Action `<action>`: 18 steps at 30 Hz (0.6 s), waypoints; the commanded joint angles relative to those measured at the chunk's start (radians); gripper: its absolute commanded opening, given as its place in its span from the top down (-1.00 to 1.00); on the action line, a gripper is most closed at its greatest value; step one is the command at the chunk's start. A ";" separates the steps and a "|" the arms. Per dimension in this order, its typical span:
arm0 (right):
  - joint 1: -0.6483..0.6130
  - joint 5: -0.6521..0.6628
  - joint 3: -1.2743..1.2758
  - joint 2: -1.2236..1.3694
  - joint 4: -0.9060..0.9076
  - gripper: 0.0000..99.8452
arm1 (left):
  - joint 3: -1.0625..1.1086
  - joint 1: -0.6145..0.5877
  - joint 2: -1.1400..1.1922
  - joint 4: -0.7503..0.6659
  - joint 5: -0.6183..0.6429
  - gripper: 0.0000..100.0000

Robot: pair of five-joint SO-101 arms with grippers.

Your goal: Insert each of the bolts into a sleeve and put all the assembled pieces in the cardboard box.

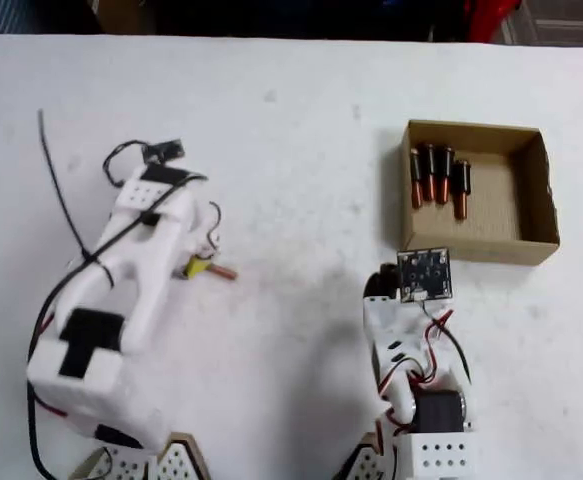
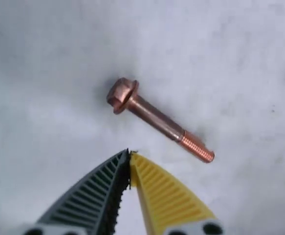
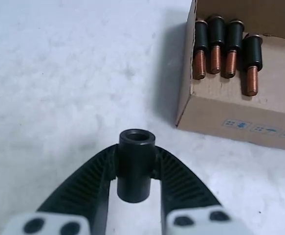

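Right gripper (image 3: 136, 169) fingers pinch a black sleeve (image 3: 136, 147) upright, bore up, just near of the cardboard box (image 3: 220, 117). Left gripper (image 2: 130, 155) fingers pressed together, empty, tips just beside the bolt (image 2: 157, 119): copper, flanged hex head, threaded tip, flat on the table (image 1: 291, 120), left of centre. Four assembled pieces (image 1: 436, 178) lie in the box, far right. Likely the last pair: left must spread, grip the shank, line up with the bore.
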 commanded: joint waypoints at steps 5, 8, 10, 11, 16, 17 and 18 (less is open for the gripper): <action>-0.001 -0.005 -0.008 -0.010 -0.031 0.97 | -0.107 0.012 0.028 0.017 0.029 0.79; -0.001 -0.005 -0.008 -0.010 -0.031 0.97 | -0.106 0.010 0.031 0.017 0.031 0.55; -0.001 -0.005 -0.008 -0.010 -0.031 0.97 | -0.104 0.004 0.033 0.017 0.031 0.45; -0.001 -0.005 -0.008 -0.010 -0.031 0.97 | -0.101 0.004 0.033 0.017 0.031 0.43; -0.001 -0.005 -0.008 -0.010 -0.031 0.97 | -0.098 0.002 0.035 0.015 0.031 0.43; -0.001 -0.005 -0.008 -0.010 -0.031 0.97 | -0.098 0.002 0.036 0.012 0.031 0.43; -0.001 -0.005 -0.008 -0.010 -0.031 0.97 | -0.098 0.002 0.036 0.002 0.031 0.43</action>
